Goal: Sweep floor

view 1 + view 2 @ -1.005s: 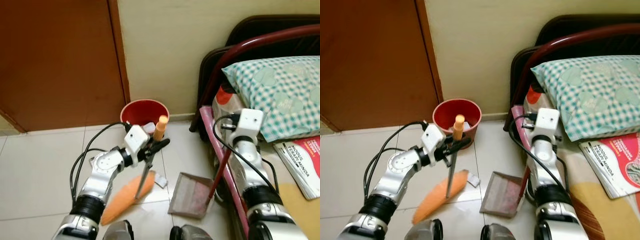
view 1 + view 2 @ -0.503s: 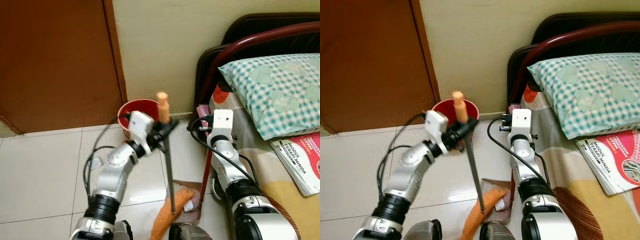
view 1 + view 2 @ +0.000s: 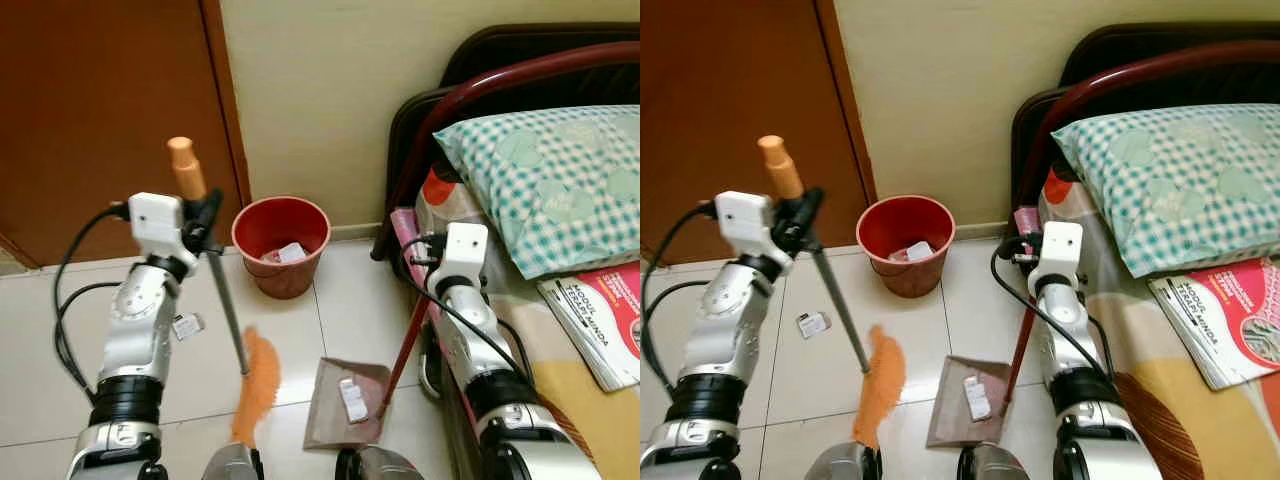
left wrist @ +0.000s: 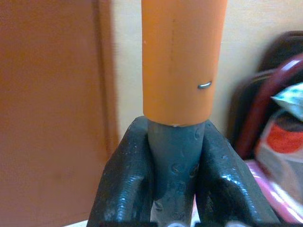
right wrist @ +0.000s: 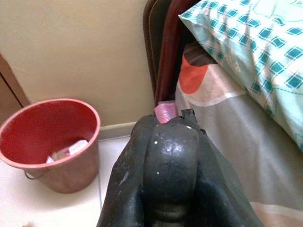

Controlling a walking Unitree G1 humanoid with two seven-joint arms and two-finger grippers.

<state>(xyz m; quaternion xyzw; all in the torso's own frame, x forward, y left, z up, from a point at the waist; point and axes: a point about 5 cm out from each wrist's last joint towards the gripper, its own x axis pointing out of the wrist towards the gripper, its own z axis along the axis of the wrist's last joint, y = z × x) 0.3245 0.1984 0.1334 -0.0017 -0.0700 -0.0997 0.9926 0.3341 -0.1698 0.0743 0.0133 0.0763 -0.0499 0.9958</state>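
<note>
At left of the frame, the left gripper [image 3: 205, 222] is clamped on the broom [image 3: 226, 310] just below its orange handle tip; the grey shaft slants down to the orange bristles on the tiles at lower centre. Right of them lies the dustpan [image 3: 343, 402] holding a scrap [image 3: 352, 398], its red handle rising to the right gripper [image 5: 166, 156], whose fingers are closed around it. Another scrap [image 3: 184, 325] lies left of the broom. A red bucket [image 3: 281, 245] stands by the wall.
</note>
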